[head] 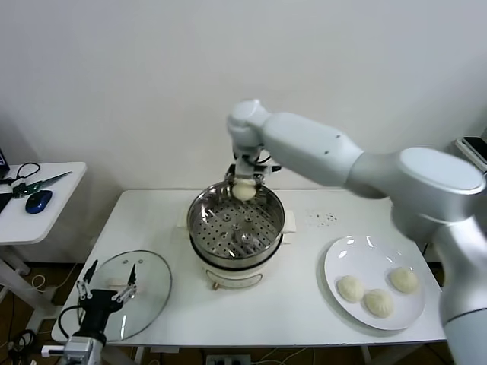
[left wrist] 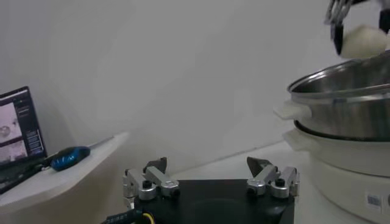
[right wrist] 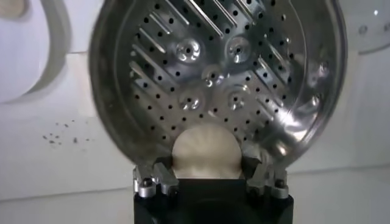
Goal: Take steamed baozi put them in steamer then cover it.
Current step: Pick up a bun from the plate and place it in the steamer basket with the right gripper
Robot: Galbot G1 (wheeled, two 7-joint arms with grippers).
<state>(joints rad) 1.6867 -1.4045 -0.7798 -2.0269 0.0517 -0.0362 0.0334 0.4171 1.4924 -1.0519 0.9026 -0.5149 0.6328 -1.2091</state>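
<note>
Steel perforated steamer basket: at its twelve o'clock rim I see right gripper pinching one cream-white round bun; left gripper spread.

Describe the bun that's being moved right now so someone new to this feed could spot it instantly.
Find the round shiny stainless-steel steamer basket on its white pot base in the middle of the white table. At the basket's far rim, the right gripper holds one smooth cream-white bun over the perforated bottom. It is the only bun in the air; the other three buns lie on the flat white plate to the right.
</note>
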